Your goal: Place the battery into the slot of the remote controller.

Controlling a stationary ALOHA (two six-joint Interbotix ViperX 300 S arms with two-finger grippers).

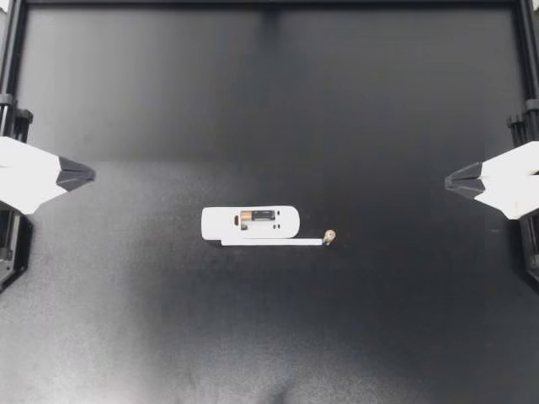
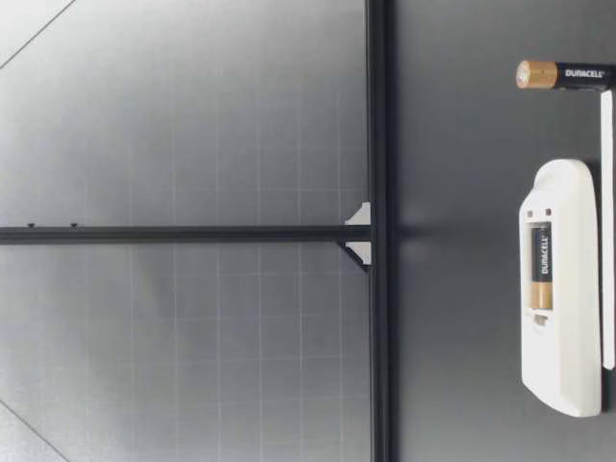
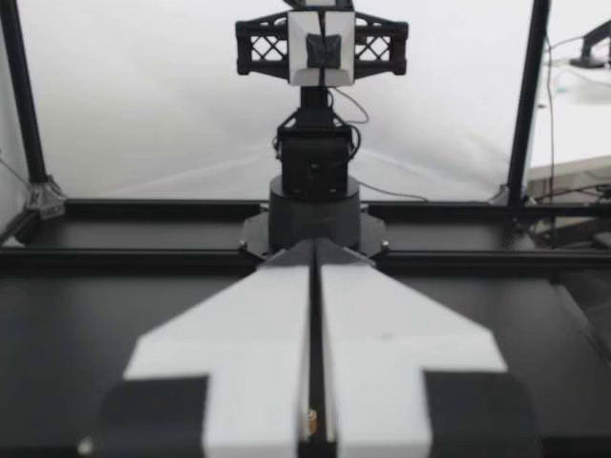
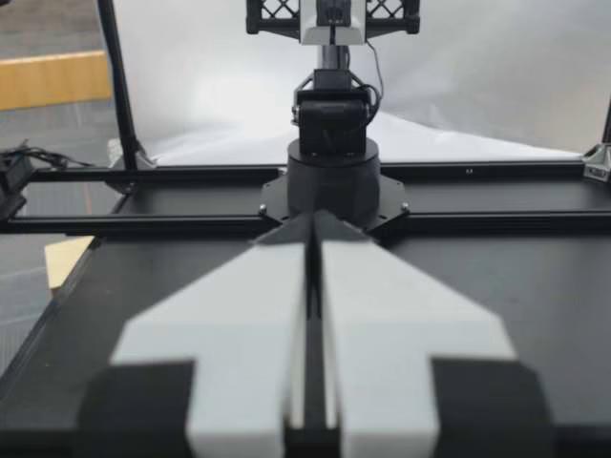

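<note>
The white remote controller [image 1: 217,223] lies face down mid-table with its battery bay uncovered. One black and copper battery [image 1: 255,218] sits in the bay. A second battery [image 1: 330,237] stands upright on the table just off the remote's right end. A thin white cover strip [image 1: 278,242] lies along the remote's near side. The low view shows the remote [image 2: 563,375], the seated battery [image 2: 541,268] and the loose battery [image 2: 563,75]; no arm appears there. My left gripper [image 1: 87,175] is shut at the left edge, and my right gripper [image 1: 450,179] is shut at the right edge. Both are far from the remote and hold nothing.
Black frame rails [image 1: 269,5] border the dark table at the back and sides. The left wrist view has my left gripper [image 3: 313,250] pointing at the opposite arm's base [image 3: 315,191]. In the right wrist view my right gripper [image 4: 313,221] faces the other arm's base [image 4: 334,162].
</note>
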